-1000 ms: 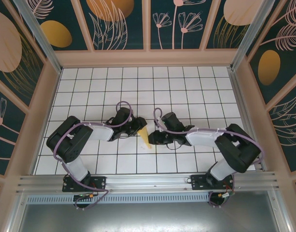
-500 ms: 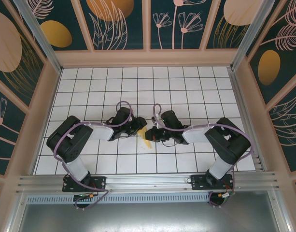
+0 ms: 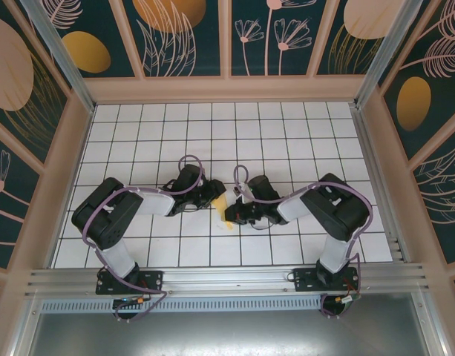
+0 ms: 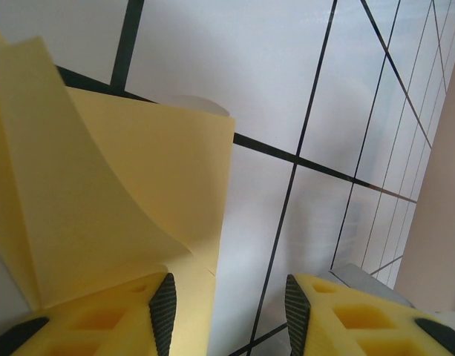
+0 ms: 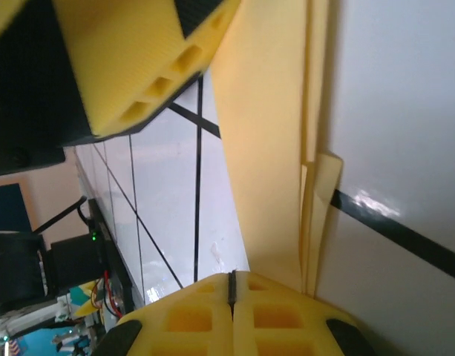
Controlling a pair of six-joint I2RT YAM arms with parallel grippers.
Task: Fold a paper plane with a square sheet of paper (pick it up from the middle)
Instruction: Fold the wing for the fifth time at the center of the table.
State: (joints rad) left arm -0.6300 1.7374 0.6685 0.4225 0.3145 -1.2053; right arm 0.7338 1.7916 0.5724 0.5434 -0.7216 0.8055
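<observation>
I work in a lab test booth — white gridded tabletop [image 3: 138,126], leaf-patterned panels [image 3: 182,37] walling the top and sides of the frame, a metal rail [image 3: 227,280] along the bottom edge.

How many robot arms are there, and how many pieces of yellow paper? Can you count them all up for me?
Robot arms: 2 (the left arm and the right arm)
Pieces of yellow paper: 1 (the folded yellow paper, lying between the two arms)
Total: 3
</observation>
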